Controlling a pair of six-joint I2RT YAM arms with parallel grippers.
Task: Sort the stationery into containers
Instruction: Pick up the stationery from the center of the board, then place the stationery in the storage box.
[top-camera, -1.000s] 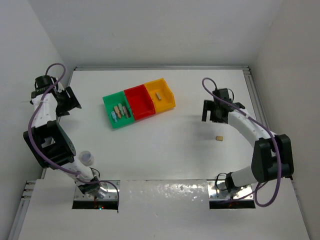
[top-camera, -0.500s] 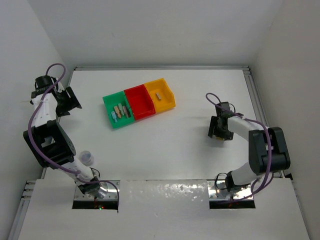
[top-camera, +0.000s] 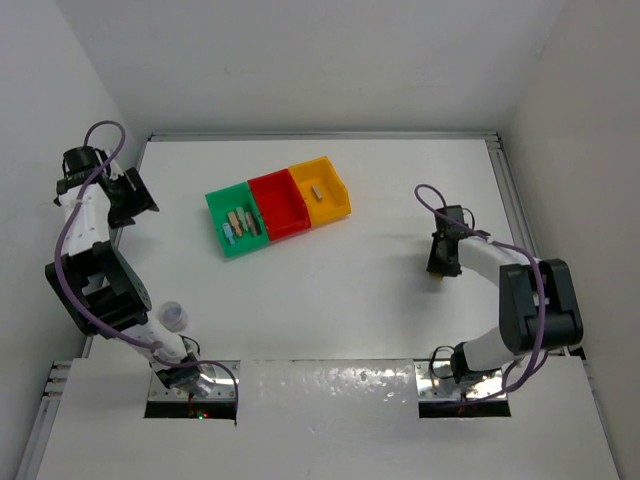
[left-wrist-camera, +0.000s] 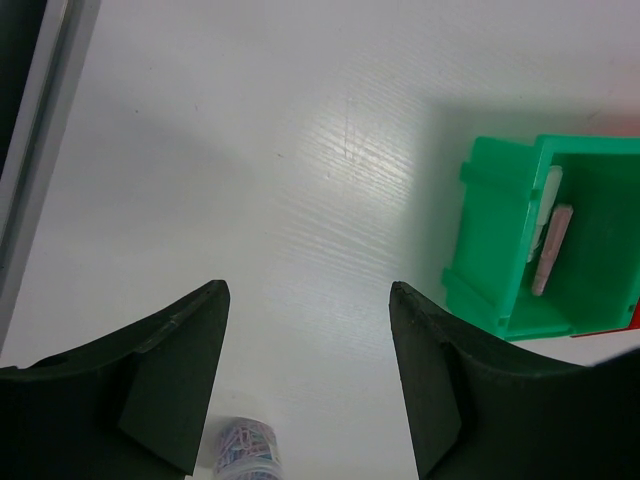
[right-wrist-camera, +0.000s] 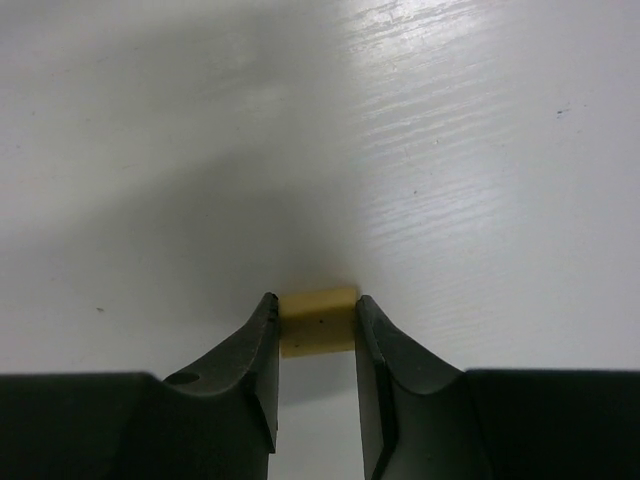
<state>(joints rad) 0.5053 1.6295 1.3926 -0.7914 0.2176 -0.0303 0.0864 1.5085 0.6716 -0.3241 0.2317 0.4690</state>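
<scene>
As left jaws gape, right jaws clamp the beige block (right-wrist-camera: 318, 322).

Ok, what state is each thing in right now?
Left gripper: open, holding nothing.
Right gripper: shut on the beige block.
Beige block: resting on the table.
Green bin: holds several sticks.
Red bin: looks empty.
Yellow bin: holds one stick.
Clear jar: upright.

Bright overhead light, glossy glare on the white table (right-wrist-camera: 470, 90), soft shadows, mostly sharp.
</scene>
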